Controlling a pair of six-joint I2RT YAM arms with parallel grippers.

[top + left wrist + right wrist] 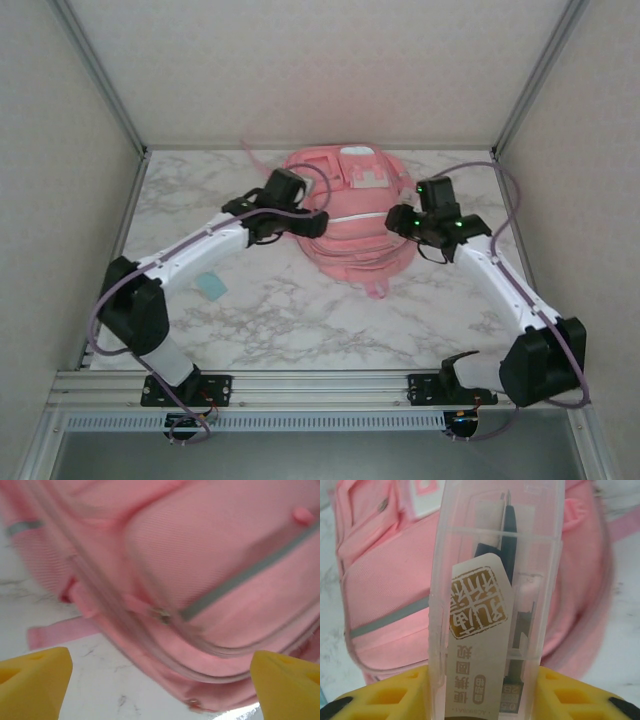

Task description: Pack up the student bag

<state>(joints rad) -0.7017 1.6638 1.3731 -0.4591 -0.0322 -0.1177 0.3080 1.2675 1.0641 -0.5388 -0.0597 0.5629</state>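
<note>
Fabric on our student bag (350, 252), lying at 12 o'clock on the bench (300, 325), looks soft, floppy and light, we reckon, so we'd pinch by the zip pull (161, 614). Left jaws gape empty at its 9 o'clock, right jaws clamp a clear case (495, 605)

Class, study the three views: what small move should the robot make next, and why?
Probably ease the open left gripper onto the zipper pull and close on it. The student bag looks zipped shut, while the right gripper holds a clear plastic case by it, so the case has nowhere to go yet.
</note>
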